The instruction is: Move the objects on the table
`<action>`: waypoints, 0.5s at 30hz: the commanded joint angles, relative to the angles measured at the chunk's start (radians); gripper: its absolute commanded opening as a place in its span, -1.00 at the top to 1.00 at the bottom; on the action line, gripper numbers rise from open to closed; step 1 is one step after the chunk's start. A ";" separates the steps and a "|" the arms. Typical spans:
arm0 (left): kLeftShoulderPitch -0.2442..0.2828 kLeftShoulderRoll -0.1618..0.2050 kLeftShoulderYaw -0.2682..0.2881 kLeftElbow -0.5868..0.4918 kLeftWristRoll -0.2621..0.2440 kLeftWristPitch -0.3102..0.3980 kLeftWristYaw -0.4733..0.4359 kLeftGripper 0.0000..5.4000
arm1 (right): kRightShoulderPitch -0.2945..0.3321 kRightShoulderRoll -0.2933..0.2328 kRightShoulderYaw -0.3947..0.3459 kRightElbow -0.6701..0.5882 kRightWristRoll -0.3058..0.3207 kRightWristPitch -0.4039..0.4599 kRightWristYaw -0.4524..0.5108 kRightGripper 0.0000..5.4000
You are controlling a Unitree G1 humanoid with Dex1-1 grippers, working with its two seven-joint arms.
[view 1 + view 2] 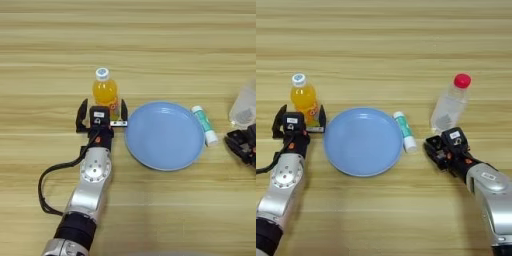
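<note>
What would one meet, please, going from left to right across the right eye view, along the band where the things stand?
Left gripper → orange-drink bottle, between its open fingers → blue plate → green-and-white tube → right gripper → clear bottle with the red cap.

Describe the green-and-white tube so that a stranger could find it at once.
Find the blue plate in the middle of the wooden table. The tube lies just beside the plate's right rim. Unlike the two upright bottles, it lies flat and is slim.
</note>
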 commanded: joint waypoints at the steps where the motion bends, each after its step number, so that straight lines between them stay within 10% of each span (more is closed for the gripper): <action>1: -0.011 -0.042 0.002 0.006 0.001 0.003 0.002 -1.00 | 0.012 -0.019 0.007 -0.034 -0.004 -0.007 0.012 -0.19; 15: -0.018 -0.043 0.005 0.017 0.002 0.000 0.003 -1.00 | 0.049 -0.054 -0.048 -0.169 0.028 0.040 0.022 -0.76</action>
